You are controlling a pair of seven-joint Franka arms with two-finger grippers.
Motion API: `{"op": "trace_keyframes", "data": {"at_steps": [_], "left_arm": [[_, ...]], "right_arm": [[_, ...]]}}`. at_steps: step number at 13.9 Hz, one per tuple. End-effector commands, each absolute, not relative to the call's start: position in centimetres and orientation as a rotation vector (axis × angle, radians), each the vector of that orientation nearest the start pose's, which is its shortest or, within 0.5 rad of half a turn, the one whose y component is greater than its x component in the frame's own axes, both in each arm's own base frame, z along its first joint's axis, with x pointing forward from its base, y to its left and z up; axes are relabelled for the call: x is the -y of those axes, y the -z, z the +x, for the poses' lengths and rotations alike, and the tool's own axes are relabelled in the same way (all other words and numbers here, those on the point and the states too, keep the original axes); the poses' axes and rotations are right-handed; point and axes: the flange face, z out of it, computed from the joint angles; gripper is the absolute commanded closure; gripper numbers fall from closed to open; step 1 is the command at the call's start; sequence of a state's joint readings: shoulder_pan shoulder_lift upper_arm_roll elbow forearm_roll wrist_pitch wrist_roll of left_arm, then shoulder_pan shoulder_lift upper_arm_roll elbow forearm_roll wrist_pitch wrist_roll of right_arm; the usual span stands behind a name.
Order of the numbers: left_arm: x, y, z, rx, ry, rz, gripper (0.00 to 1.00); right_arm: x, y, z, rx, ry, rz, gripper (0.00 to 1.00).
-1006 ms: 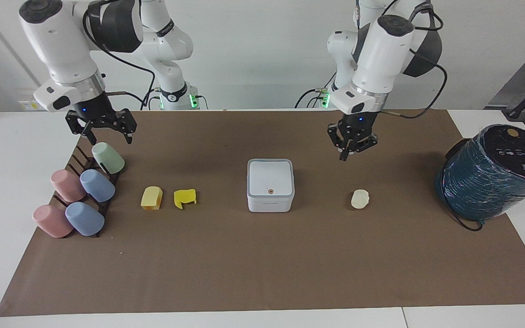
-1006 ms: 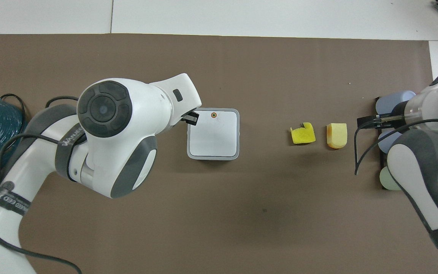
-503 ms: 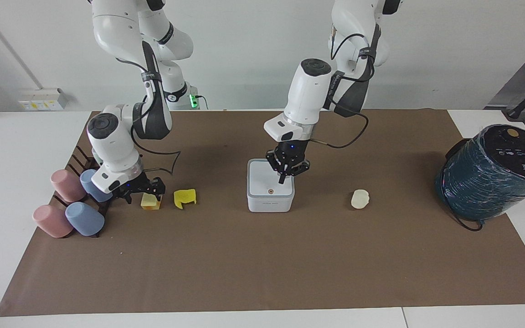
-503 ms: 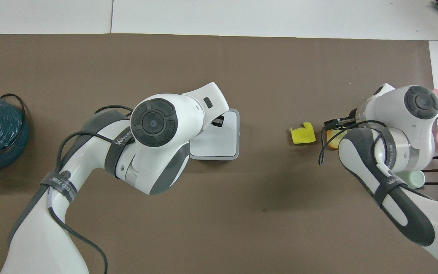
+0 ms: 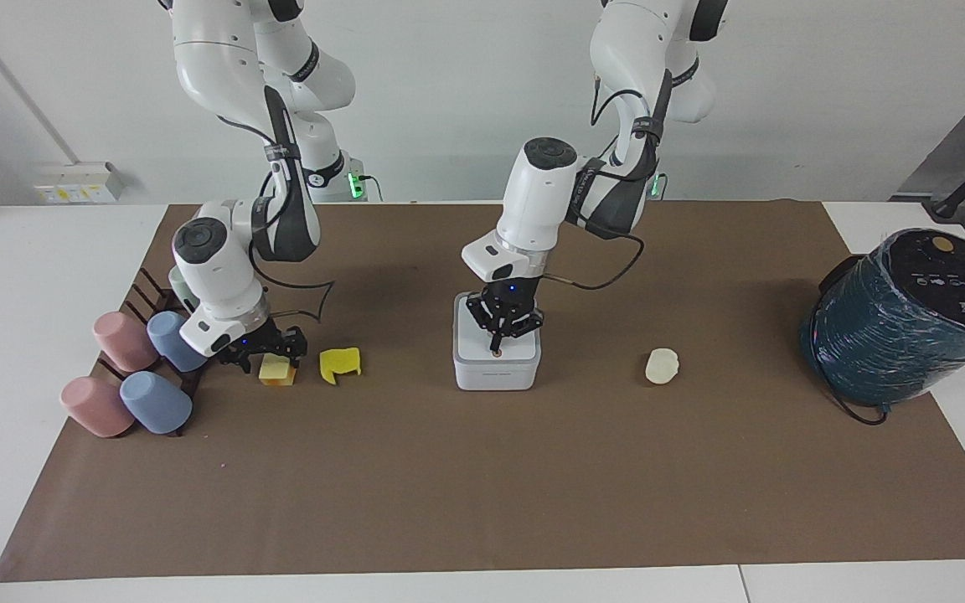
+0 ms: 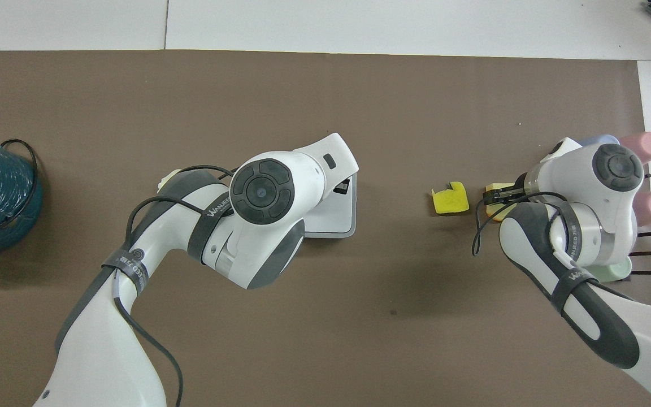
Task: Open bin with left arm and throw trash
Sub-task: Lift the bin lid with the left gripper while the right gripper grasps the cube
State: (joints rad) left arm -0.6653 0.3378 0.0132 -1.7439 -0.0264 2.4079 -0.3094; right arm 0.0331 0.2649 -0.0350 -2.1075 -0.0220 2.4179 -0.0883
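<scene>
The bin [image 5: 495, 373] is a small white box mid-mat, its grey-rimmed lid down; only one edge [image 6: 343, 217] shows in the overhead view. My left gripper [image 5: 497, 342] is shut and points down onto the lid, its tip just above the orange dot [image 5: 497, 354]. My right gripper [image 5: 271, 355] is low on the mat, open, with a finger on either side of the pale orange-yellow chunk [image 5: 276, 372]. The bright yellow piece [image 5: 340, 363] lies beside that chunk, toward the bin. The cream-white lump [image 5: 662, 366] lies beside the bin, toward the left arm's end.
A rack of pastel cups [image 5: 126, 373] stands at the right arm's end, close to the right gripper. A big dark-teal wrapped cylinder [image 5: 901, 322] with a black cable stands at the left arm's end. A brown mat [image 5: 482, 486] covers the table.
My left gripper came down from the air onto the bin lid near the orange dot. My right gripper dropped from above the cups to the mat, around the pale orange-yellow chunk.
</scene>
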Motion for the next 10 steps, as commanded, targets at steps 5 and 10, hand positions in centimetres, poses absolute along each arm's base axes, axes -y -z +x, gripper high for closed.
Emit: {"op": "trace_keyframes", "data": {"at_steps": [5,10], "left_arm": [[38.6,-47.2,49.9,-0.506,0.2,-3.172,1.0],[35.1,-48.2,48.3,-0.475,-0.062,-3.092,1.0]], "right_arm": [[-0.9,-35.0,59.4,0.084,0.082,-3.117,1.0],[-10.7,-46.1,59.4,-0.16,0.081,-3.045,1.0]]}}
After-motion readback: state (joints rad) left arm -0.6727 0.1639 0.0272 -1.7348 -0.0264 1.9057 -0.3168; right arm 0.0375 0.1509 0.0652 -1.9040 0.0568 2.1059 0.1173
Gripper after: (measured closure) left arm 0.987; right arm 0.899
